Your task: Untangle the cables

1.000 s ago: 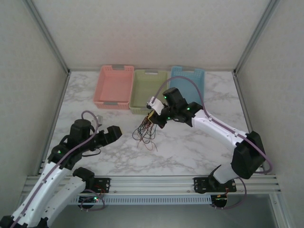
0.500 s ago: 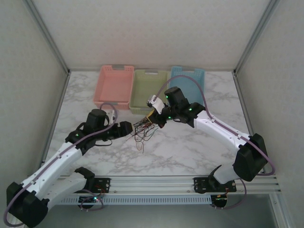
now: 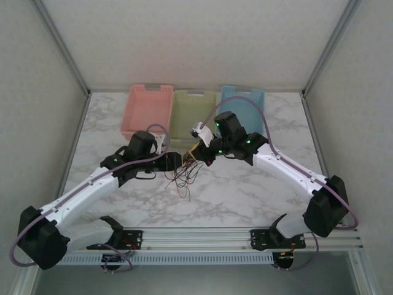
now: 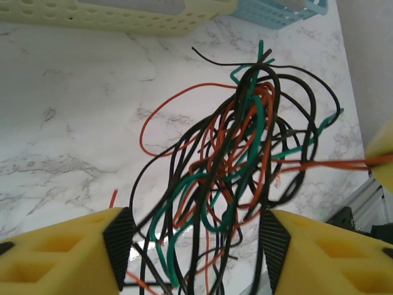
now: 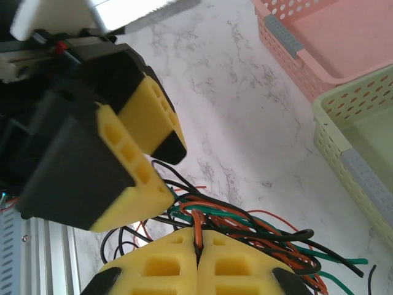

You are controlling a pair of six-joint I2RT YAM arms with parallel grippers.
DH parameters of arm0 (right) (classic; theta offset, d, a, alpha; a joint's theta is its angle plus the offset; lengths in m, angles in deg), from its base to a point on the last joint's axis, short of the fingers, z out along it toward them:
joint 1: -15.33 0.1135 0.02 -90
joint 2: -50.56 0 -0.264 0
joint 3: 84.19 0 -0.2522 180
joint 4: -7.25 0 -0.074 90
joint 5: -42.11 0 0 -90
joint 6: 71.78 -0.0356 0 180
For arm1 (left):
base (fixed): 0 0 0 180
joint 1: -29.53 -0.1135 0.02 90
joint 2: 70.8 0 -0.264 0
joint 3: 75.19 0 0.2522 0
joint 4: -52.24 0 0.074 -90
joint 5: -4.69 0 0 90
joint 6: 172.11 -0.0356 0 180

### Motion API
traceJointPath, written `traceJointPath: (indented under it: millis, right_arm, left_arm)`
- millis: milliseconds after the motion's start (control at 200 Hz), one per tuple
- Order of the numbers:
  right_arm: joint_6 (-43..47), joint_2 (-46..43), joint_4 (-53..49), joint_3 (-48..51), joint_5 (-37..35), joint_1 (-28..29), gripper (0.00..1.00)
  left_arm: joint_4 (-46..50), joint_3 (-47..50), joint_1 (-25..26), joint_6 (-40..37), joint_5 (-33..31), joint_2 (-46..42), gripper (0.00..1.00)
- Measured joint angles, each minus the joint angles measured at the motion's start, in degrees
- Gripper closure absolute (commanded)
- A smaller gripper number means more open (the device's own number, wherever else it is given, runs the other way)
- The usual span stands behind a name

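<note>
The cables (image 3: 186, 173) are a tangled bunch of thin black, orange-red and green wires hanging just above the marble table. My right gripper (image 3: 199, 151) is shut on the top of the bunch, and an orange strand runs between its yellow fingertips (image 5: 198, 236). My left gripper (image 3: 177, 161) has come up against the bunch from the left. In the left wrist view the cables (image 4: 245, 147) pass between its jaws, and the left gripper (image 4: 196, 246) is open with its black pads (image 4: 120, 246) apart on either side of the strands. The right wrist view has the left gripper (image 5: 169, 174) straddling the cables (image 5: 258, 224).
Three baskets stand in a row at the back: pink (image 3: 147, 114), pale yellow-green (image 3: 190, 123) and blue (image 3: 244, 100). The yellow-green basket (image 4: 116, 18) lies just beyond the bunch. Marble table (image 3: 245, 190) stretches in front, with walls on both sides.
My left arm swung right and forward until its gripper reached the hanging bunch, and its jaws narrowed around the strands. My right gripper stayed shut, holding the bunch in about the same place.
</note>
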Motion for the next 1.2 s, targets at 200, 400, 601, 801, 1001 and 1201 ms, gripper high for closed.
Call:
traceJointPath:
  millis: [200, 400, 601, 801, 1001, 1201]
  right_arm:
    - [0.0, -0.3, -0.3, 0.0, 0.0, 0.0, 1.0]
    - [-0.2, -0.3, -0.3, 0.0, -0.2, 0.0, 1.0]
    - [-0.2, -0.3, -0.4, 0.0, -0.2, 0.0, 1.0]
    - [-0.4, -0.3, -0.2, 0.0, -0.2, 0.0, 1.0]
    - [-0.4, -0.3, -0.2, 0.0, -0.3, 0.0, 1.0]
    - [-0.4, -0.3, -0.2, 0.0, -0.7, 0.0, 1.0]
  left_arm:
    - [-2.0, 0.1, 0.2, 0.5, 3.1, 0.6, 0.51]
    - [-5.1, 2.4, 0.4, 2.9, 7.3, 0.6, 0.47]
    - [-5.2, 4.3, 0.4, 4.0, 7.8, 0.0, 0.49]
    - [-5.3, 4.4, 0.4, 4.6, 7.8, 0.0, 0.62]
    - [-6.1, 4.4, 0.7, 5.4, 8.6, 0.0, 0.75]
    - [-6.3, 4.4, 0.8, 5.7, 8.6, 0.0, 0.89]
